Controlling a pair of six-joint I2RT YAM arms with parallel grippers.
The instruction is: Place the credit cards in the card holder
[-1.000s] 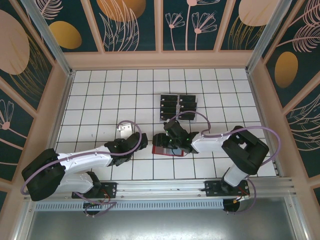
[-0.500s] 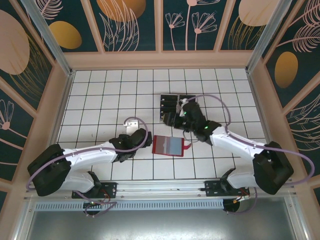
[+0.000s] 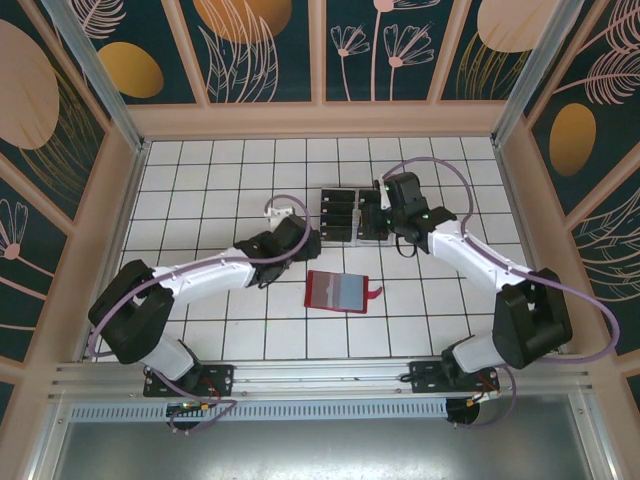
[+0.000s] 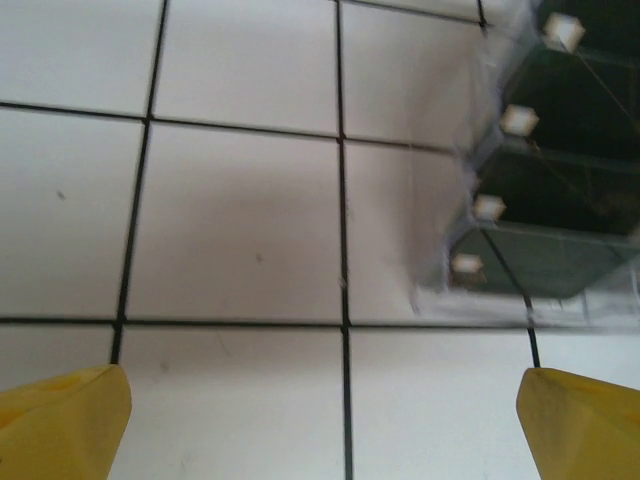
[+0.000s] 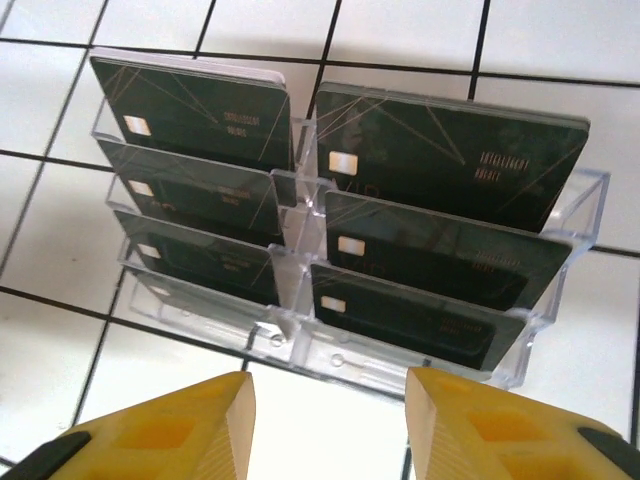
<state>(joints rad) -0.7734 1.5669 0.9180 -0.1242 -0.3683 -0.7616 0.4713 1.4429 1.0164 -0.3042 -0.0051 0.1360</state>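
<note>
- The card holder (image 3: 338, 290) lies open on the white table (image 3: 200, 190), near the front and between the two arms, with its red tab sticking out to the right
- I see no black card on it or in it, so the job looks like it has hardly begun
- Seven credit cards (image 5: 450, 160) stand in the clear tray (image 5: 215, 322), four on the left side and three on the right, each in its own slot
- The tray sits farther back on the table, apart from the card holder
- What is left, I think: each card must come out of the tray and go into a pocket of the card holder
- The right gripper (image 5: 330, 425) is close to the tray and points at the cards; its yellow fingers (image 5: 170, 430) are partly apart, with nothing between them, and they do not seem to touch the tray
- The left gripper (image 4: 320, 420) is spread wide and holds nothing; it hangs over bare table, just beside the tray's other side
</note>
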